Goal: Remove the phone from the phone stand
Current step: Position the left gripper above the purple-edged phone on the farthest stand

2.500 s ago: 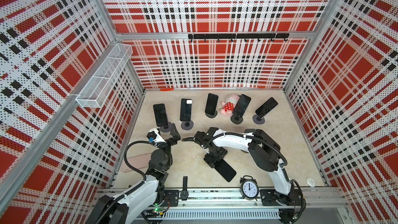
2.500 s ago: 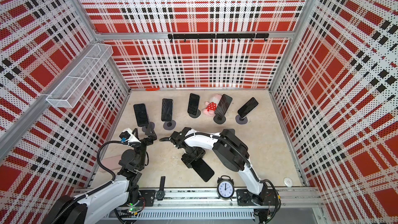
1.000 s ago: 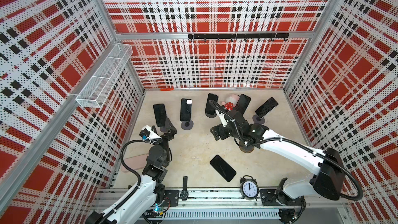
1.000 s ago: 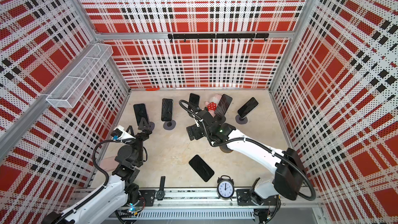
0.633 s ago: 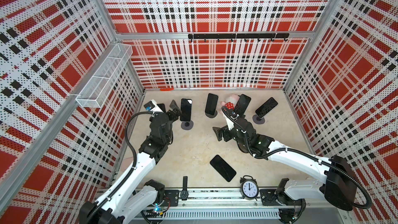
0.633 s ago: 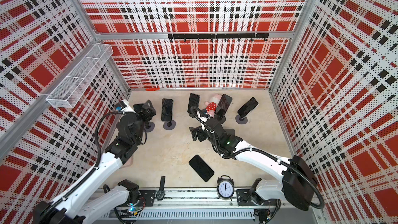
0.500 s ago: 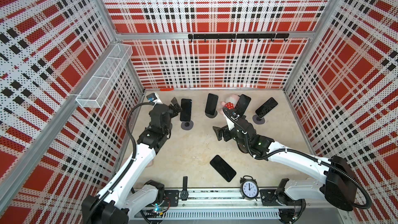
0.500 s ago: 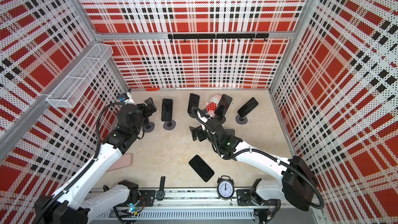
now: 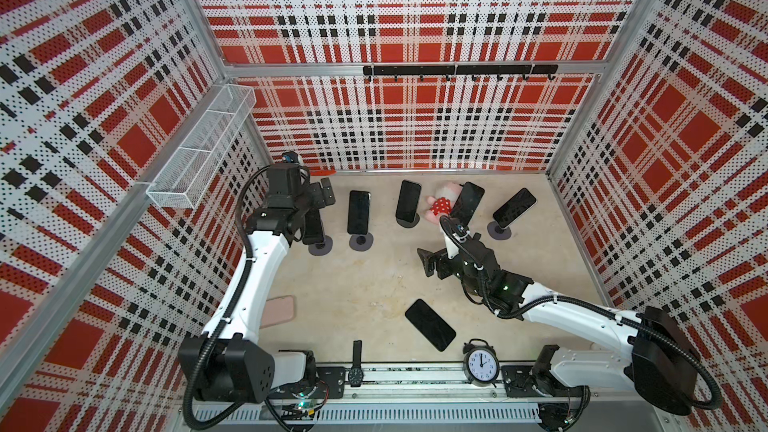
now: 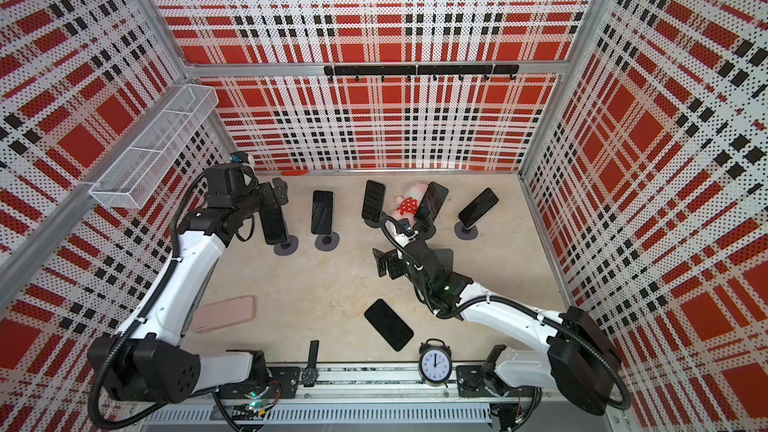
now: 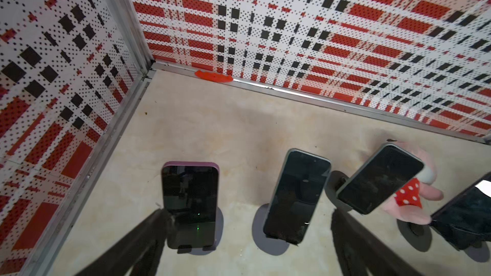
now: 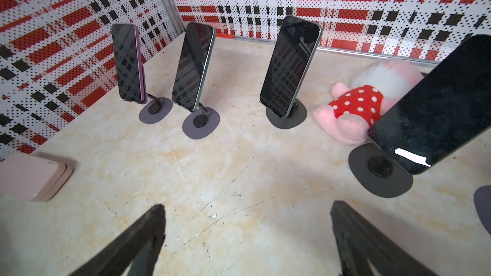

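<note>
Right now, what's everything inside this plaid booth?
Phones on stands: five, dark screens, leftmost purple-cased, row along the back.
Black phone: one, flat on floor, front centre.
Pink case or box: one, flat, by left wall.
Plush toy: one, pink, red polka-dot dress, between third and fourth phones.
Alarm clock: one, black, front rail.
Wristwatch: one, black, front rail.
Wire basket: one, white, left wall.
Hook rail: one, black, back wall.
Left pincer: one, black, open, above leftmost phone.
Right pincer: one, black, open, mid-floor.
</note>
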